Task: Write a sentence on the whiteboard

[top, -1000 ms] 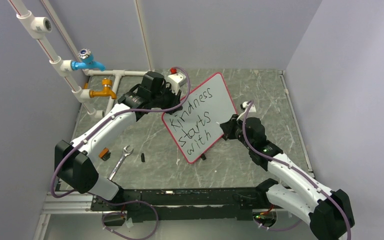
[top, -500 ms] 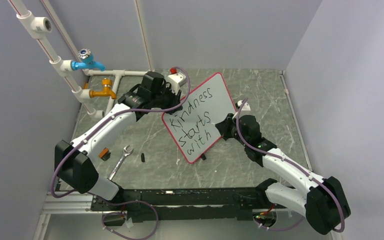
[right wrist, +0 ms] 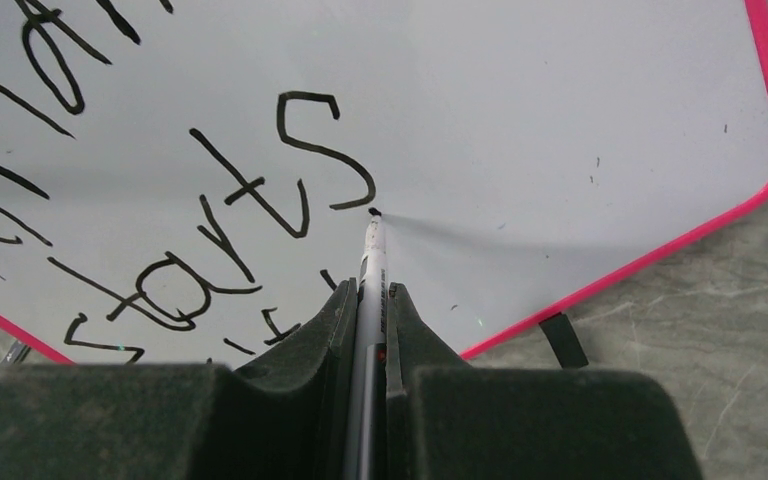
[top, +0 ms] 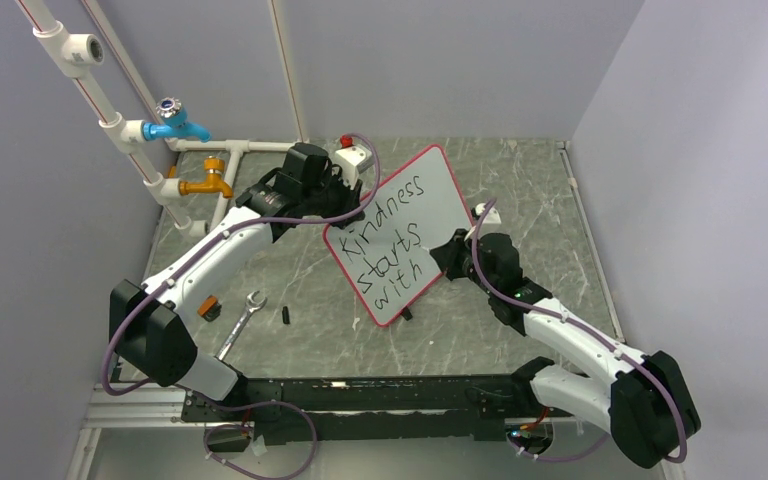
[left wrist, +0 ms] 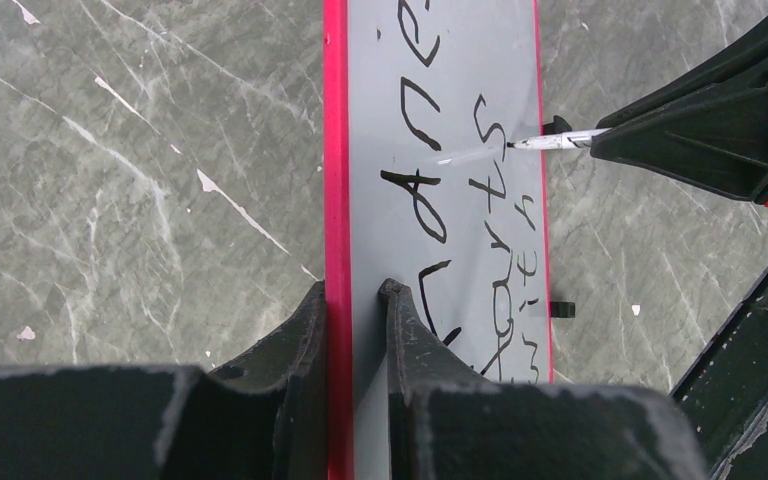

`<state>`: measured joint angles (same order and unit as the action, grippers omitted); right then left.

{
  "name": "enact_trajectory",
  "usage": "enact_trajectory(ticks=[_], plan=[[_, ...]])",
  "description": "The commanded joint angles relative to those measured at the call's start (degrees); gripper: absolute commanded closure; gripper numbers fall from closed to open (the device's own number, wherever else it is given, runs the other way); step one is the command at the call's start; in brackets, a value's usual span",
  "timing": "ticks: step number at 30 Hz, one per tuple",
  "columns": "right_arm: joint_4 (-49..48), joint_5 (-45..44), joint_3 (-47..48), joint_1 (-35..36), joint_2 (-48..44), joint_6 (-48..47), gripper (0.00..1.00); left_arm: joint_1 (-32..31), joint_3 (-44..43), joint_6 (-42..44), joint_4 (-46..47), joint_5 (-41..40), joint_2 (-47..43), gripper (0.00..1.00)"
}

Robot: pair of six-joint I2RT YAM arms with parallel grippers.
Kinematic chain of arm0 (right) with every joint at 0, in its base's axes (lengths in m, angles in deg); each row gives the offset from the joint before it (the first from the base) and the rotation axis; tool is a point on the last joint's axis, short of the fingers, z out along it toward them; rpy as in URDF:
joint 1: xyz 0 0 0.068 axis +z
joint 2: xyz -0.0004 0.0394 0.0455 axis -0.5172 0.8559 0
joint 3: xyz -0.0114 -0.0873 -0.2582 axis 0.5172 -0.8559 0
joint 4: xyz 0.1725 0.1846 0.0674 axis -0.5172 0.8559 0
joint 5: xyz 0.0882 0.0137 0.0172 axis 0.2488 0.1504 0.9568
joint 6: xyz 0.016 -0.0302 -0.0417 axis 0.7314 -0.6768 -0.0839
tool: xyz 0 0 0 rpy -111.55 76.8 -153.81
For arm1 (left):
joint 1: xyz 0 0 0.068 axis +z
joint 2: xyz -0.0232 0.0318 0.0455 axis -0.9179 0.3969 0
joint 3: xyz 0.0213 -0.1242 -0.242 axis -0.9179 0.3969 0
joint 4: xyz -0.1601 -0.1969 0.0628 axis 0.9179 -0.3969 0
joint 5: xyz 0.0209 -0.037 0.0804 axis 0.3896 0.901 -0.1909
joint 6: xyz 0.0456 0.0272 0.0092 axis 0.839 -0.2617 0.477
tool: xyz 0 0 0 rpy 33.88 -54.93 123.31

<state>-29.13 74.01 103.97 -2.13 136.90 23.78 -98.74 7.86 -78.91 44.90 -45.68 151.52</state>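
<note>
The whiteboard (top: 440,195) is held tilted over the table (top: 530,190), near its middle. The sentence (top: 390,245) on it reads "Kindness / starts / with", in three lines. At the board's rim the left gripper (left wrist: 355,292) pinches the red edge, one finger on each face. Facing the written side, the right gripper (right wrist: 365,295) is clamped on a marker (right wrist: 371,250), tip just beside the last "s" of "starts" (contact uncertain). A wrench (top: 243,322) lies well left of the board.

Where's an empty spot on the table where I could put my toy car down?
The back right corner, between the whiteboard and the right edge of the table, is bare. So is the front strip right of the wrench. The back left is crowded with pipes and the left arm.
</note>
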Motion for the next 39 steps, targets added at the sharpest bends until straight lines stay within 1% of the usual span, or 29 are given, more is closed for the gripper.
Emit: enact_trajectory(ticks=[1, 9, 19, 30, 39], plan=[[1.3, 0.0, -2.1, -0.2, -0.6, 0.3, 1.0, -0.5, 1.7, 6.5, -8.7, -8.8, 2.7, 1.0], [3.5, -1.3, -2.1, -0.2, -1.8, 0.3, 1.0, -0.5, 1.8, 6.6, -8.6, -8.6, 2.5, 1.0], [4.8, -5.3, 2.1, -0.1, 0.5, -1.0, 1.0, -0.5, 1.9, 6.5, -8.6, -8.5, 2.4, 1.0], [4.5, -6.2, 6.8, -0.2, 3.6, -1.7, 1.0, -0.7, 1.8, 6.7, -8.6, -8.4, 2.5, 1.0], [3.8, -4.8, 9.2, -0.2, 5.3, -1.1, 1.0, -0.8, 1.8, 6.8, -8.7, -8.6, 2.5, 1.0]])
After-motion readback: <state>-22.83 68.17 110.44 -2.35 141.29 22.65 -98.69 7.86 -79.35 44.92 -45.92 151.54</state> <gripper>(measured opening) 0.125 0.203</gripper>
